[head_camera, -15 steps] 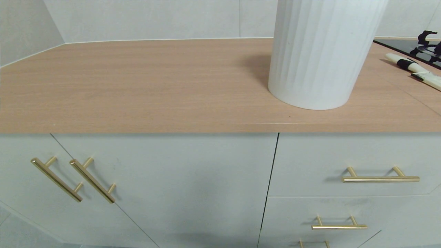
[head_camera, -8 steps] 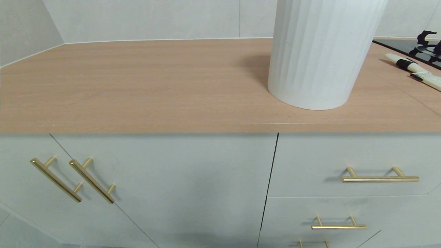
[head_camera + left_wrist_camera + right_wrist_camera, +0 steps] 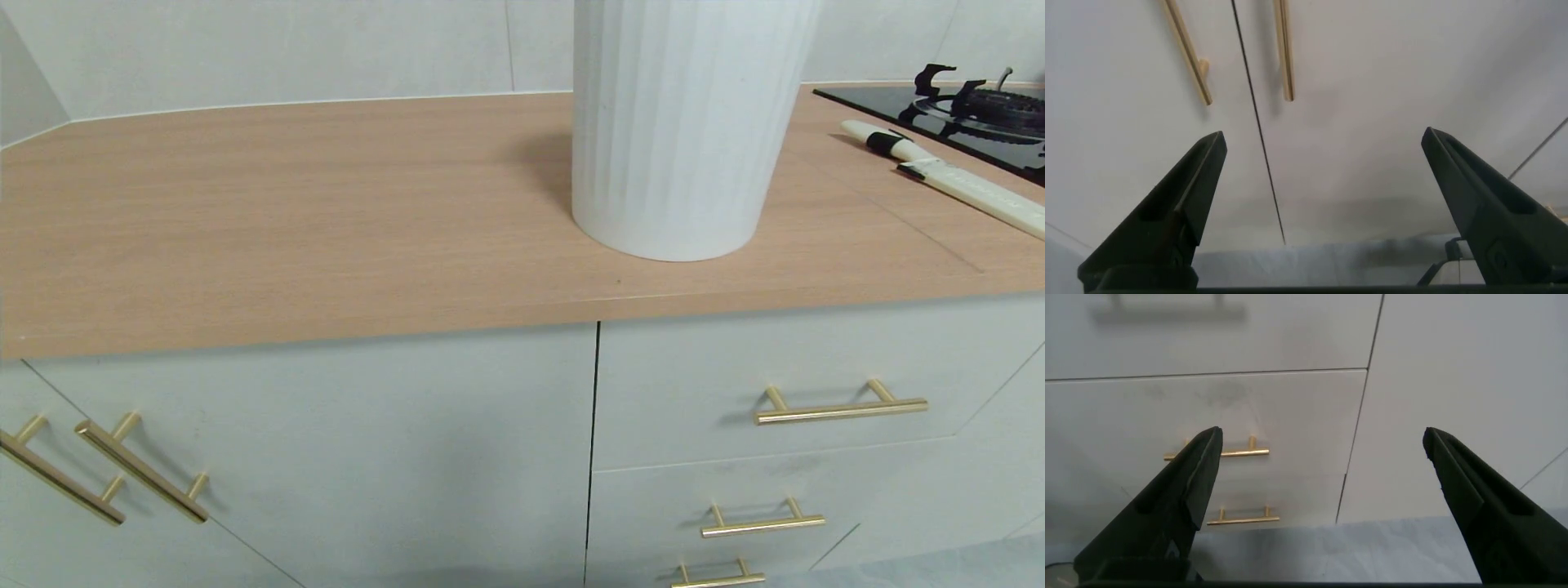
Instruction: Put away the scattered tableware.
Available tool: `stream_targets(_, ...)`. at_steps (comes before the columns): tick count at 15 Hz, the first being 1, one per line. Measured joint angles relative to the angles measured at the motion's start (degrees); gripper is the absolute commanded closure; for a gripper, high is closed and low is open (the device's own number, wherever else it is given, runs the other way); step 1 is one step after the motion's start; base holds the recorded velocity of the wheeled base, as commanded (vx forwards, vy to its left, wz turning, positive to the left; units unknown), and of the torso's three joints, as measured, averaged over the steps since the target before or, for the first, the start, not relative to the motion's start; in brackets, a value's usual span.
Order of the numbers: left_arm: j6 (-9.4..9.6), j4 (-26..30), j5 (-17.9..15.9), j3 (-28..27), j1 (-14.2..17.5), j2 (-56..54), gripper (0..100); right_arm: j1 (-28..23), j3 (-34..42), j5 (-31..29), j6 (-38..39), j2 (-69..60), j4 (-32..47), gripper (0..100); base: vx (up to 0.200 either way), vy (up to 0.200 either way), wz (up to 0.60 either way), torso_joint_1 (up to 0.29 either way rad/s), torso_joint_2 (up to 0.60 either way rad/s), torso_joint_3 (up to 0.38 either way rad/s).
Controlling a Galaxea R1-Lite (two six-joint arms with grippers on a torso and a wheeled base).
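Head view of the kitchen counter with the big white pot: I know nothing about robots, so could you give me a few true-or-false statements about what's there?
1. The tall white ribbed container stands upright on the light wooden countertop. True.
2. The cream utensil with a black band lies to the container's left. False: it lies to its right, near the black hob.
3. The top drawer with the brass bar handle is pulled open. False: it is shut.
4. The left gripper and the right gripper are both open and hold nothing. True.
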Motion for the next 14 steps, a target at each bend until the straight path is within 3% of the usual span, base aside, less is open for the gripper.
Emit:
stream_targets(4,0.04,0.0,0.0,0.0,0.0,0.0,0,0.0,0.0,0.0,0.0,0.0,0.0,0,0.000,0.000,0.00,0.000,0.00,0.000)
stream_targets(13,0.06,0.0,0.0,0.0,0.0,0.0,0,0.0,0.0,0.0,0.0,0.0,0.0,0,0.000,-0.200,0.00,0.001,0.00,0.002)
stream_targets(14,0.09,0.0,0.0,0.0,0.0,0.0,0,0.0,0.0,0.0,0.0,0.0,0.0,0,0.000,0.000,0.00,0.000,0.00,0.000)
